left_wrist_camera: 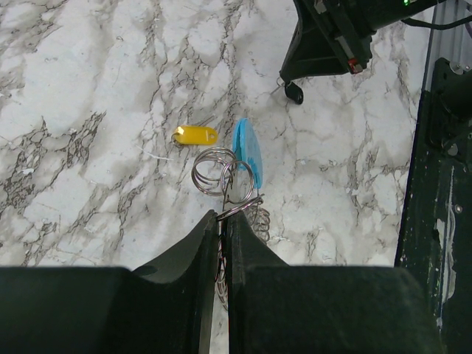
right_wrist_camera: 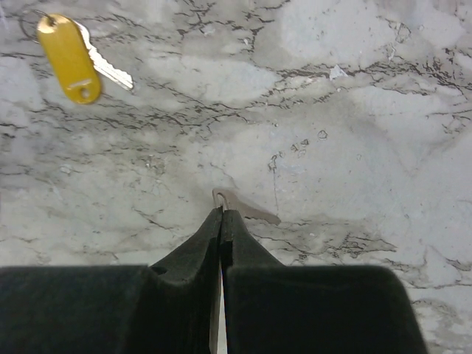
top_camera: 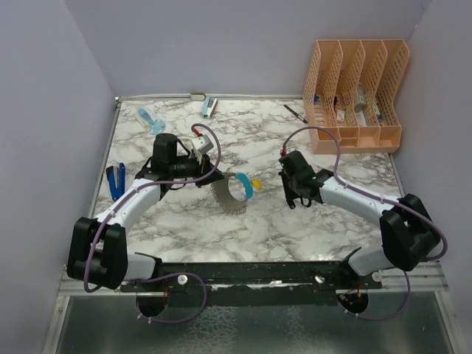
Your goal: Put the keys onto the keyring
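Observation:
The keyring (top_camera: 227,198) is a gray ribbed loop with a light-blue section (top_camera: 246,187), at the table's middle. My left gripper (top_camera: 215,177) is shut on its wire ring (left_wrist_camera: 237,206), whose coils (left_wrist_camera: 210,169) and blue tag (left_wrist_camera: 247,151) stick out past the tips. The yellow key (top_camera: 257,182) lies loose on the marble just beyond the ring (left_wrist_camera: 195,135) and shows at the right wrist view's top left (right_wrist_camera: 70,57). My right gripper (top_camera: 293,200) points down at the table, shut on the black key (left_wrist_camera: 293,92); its metal blade (right_wrist_camera: 247,208) pokes out at the tips.
An orange file organizer (top_camera: 354,88) stands at the back right, a black pen (top_camera: 295,113) beside it. A blue-handled tool (top_camera: 116,181) lies at the left edge. A small blue item (top_camera: 151,119) and a stapler-like thing (top_camera: 209,107) sit near the back wall.

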Robot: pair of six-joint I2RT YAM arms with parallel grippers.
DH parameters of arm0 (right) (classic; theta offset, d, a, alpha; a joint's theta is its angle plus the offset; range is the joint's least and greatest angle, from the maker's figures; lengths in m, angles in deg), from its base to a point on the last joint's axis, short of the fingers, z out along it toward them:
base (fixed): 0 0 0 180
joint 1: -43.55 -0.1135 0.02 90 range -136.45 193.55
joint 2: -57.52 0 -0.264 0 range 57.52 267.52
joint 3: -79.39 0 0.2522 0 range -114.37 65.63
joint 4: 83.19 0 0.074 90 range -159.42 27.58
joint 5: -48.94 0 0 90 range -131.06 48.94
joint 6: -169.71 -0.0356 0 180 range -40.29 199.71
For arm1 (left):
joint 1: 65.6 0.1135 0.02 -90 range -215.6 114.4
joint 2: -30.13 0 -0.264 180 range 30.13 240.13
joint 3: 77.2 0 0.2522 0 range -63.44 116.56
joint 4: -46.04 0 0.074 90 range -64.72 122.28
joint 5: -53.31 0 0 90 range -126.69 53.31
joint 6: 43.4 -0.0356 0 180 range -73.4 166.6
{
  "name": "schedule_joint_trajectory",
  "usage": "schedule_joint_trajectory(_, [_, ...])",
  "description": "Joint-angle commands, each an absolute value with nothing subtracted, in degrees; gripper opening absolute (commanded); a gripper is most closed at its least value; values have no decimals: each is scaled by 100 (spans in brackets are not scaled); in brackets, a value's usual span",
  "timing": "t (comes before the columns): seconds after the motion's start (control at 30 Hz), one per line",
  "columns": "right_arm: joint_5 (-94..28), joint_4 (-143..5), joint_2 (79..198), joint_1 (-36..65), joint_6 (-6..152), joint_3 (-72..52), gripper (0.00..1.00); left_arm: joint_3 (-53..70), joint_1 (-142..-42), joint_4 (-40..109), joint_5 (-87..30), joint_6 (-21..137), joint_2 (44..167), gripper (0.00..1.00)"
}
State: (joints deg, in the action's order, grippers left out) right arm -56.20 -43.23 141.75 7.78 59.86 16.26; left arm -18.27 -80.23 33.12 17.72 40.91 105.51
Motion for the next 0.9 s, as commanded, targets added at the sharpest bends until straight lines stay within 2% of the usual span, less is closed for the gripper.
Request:
schedule_joint_trajectory(0.0, [-5133, -4666, 13871, 813, 5917, 1500, 1, -1895, -7993, 3505, 1968, 4153, 10565, 0])
schedule_joint_trajectory(0.33, [-4069, -5265, 12712, 812, 6086, 1860, 1, -1900, -7992, 3517, 1931, 4164, 10564, 0])
schedule_joint_trajectory(0.53, [-3431, -5147, 11999, 808, 6184, 1743, 1, -1909, -7988, 3526, 1858, 4114, 10512, 0])
schedule_joint_trajectory(0.87, [-2399, -5310, 11928, 711, 5801, 1179, 1, -1897, -7997, 3542, 1873, 4140, 10485, 0])
